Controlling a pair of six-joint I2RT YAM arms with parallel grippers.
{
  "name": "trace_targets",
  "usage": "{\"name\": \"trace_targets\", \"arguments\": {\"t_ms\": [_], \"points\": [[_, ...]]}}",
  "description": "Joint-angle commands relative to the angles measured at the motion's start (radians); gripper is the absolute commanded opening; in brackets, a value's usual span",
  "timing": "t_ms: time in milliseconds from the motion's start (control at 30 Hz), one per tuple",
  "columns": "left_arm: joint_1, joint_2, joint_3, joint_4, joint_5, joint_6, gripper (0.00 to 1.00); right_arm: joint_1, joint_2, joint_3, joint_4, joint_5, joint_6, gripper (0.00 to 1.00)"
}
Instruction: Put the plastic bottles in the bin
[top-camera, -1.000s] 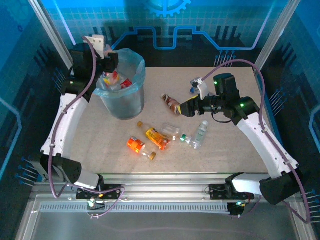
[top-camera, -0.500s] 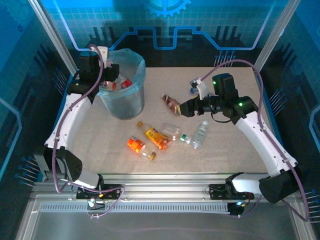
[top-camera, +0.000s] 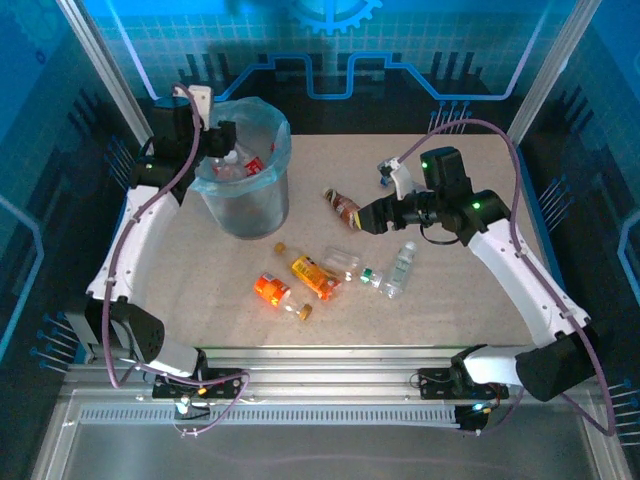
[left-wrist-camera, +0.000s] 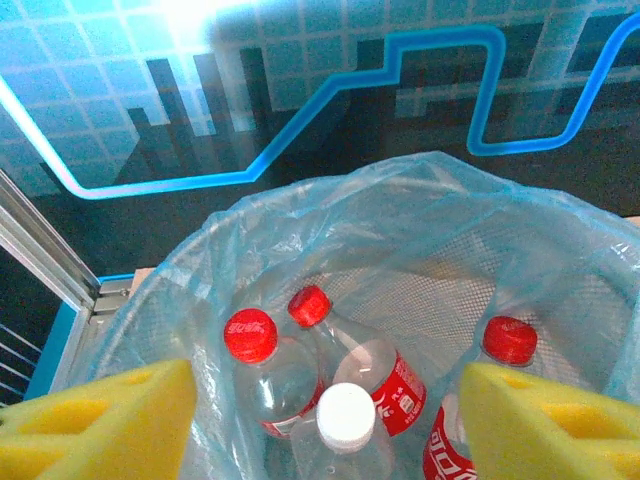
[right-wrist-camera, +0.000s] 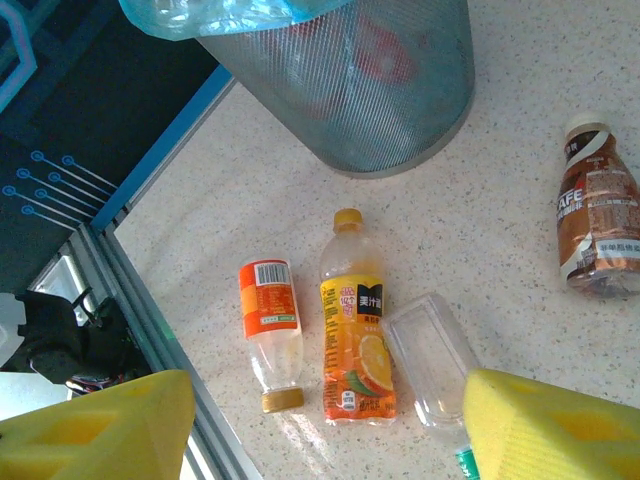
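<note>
**Left claw empty over the bin, right claw lining up the next bottle**

The bin (top-camera: 245, 200) stands near the far left corner of the surface (top-camera: 450, 310). Several plastic bottles (left-wrist-camera: 375, 375) with red and white caps already lie inside its blue liner. At least five more lie loose mid-surface:
- a brown-label bottle (top-camera: 342, 207) towards the far edge
- an orange-label bottle (top-camera: 270, 289), a yellow juice bottle (top-camera: 312, 275), a clear bottle (top-camera: 345, 264) and a green-capped bottle (top-camera: 398, 270), clustered nearer the near edge

The left claw (top-camera: 222, 140) hangs above the bin's mouth, its yellow pads well apart with nothing between them. This reads as a reach down for a bottle in the bin. Its next job is to close on that bottle.

The right claw (top-camera: 368, 218) hovers just beside the brown-label bottle, also wide open and empty. Its wrist view centres on the juice bottle, so I cannot tell which one it is aiming for. Either way, it must descend, straddle a bottle's body across its width, and close before lifting.
</note>
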Motion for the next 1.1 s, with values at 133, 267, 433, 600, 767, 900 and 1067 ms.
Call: {"name": "trace_targets", "arguments": {"t_ms": [133,267,433,600,767,900,1067], "points": [[0.007,0.067,0.129,-0.18,0.048,-0.041,0.41,0.011,0.024,0.006,-0.029,-0.002,-0.011,0.72],[0.005,0.094,0.117,-0.272,0.1,-0.042,0.26,0.012,0.029,0.001,-0.038,0.0,-0.015,0.72],[0.007,0.178,0.175,-0.417,0.123,-0.017,0.21,0.012,0.042,-0.004,-0.037,0.003,-0.023,0.72],[0.007,0.28,0.267,-0.505,0.122,-0.008,0.21,0.013,0.073,0.013,-0.044,0.003,-0.021,0.72],[0.021,0.366,0.348,-0.554,0.124,-0.014,0.21,0.012,0.085,0.017,-0.059,0.009,-0.03,0.72],[0.034,0.41,0.373,-0.573,0.141,-0.026,0.2,0.011,0.086,0.009,-0.076,0.021,-0.043,0.72],[0.043,0.425,0.35,-0.557,0.148,-0.03,0.2,0.01,0.089,0.005,-0.082,0.028,-0.052,0.73]]}}
